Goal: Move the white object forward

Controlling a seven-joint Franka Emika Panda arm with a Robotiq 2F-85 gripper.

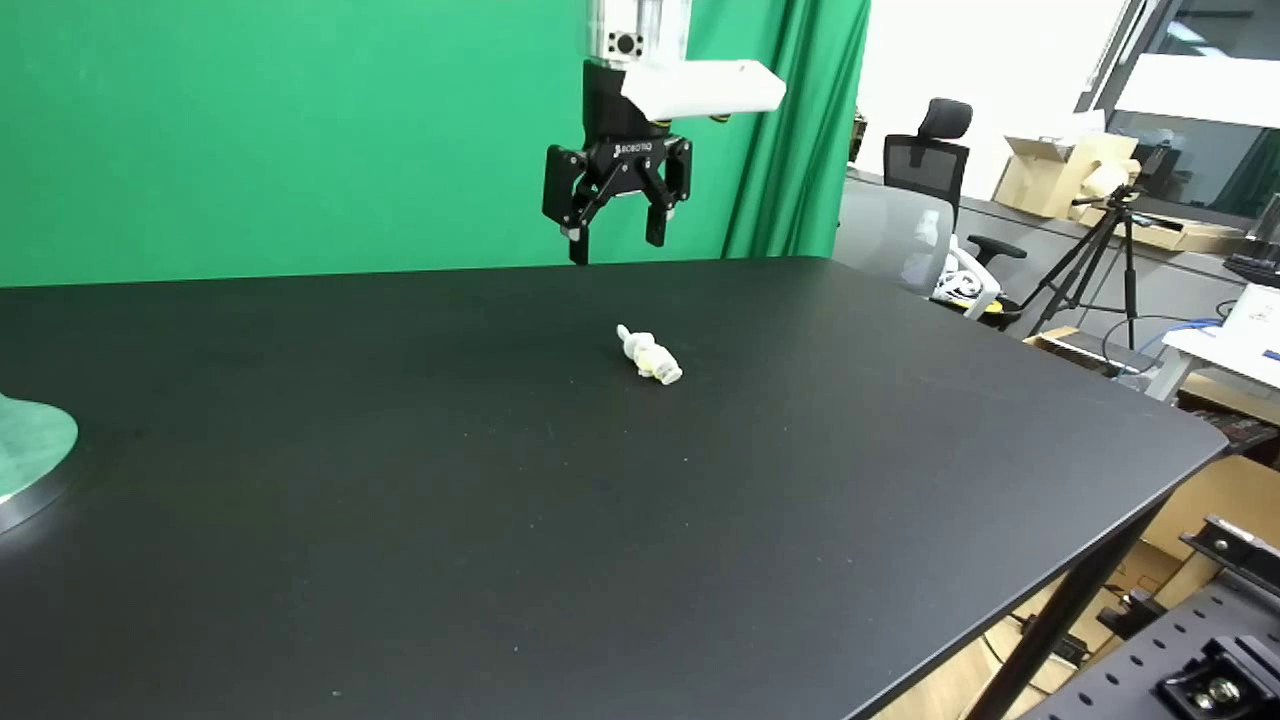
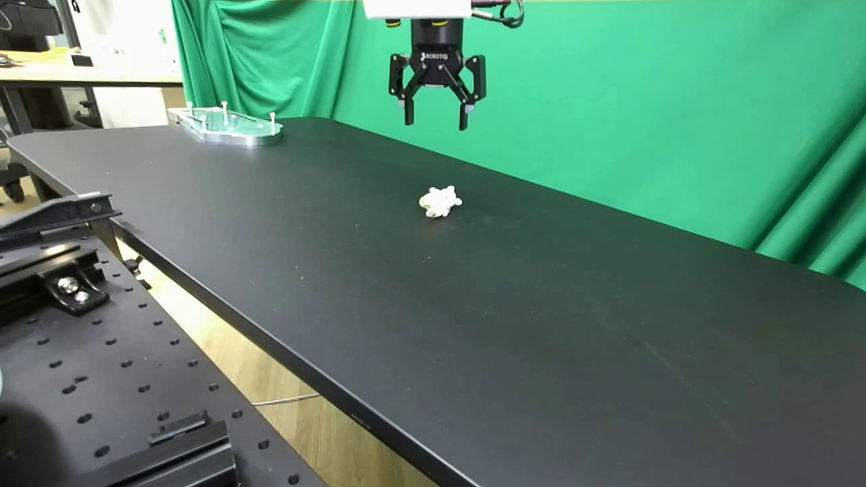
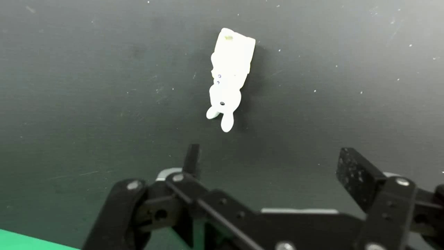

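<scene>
White toy rabbit (image 3: 231,62) lies on a black table (image 1: 400,500); gripper (image 2: 436,126) hangs above, spread wide; cardboard box (image 1: 1030,188) in background, contents unclear.

A white rabbit-shaped figurine (image 3: 229,69) lies on the flat black counter (image 1: 450,500), lower than the black two-fingered gripper (image 2: 436,126) and, in the wrist view, ahead of it, left of its midline. A green cloth curtain (image 2: 643,101) hangs behind the gripper in both exterior views. In an exterior view, a clear flat plate with upright posts (image 2: 233,139) sits on the counter, left of the gripper.
</scene>
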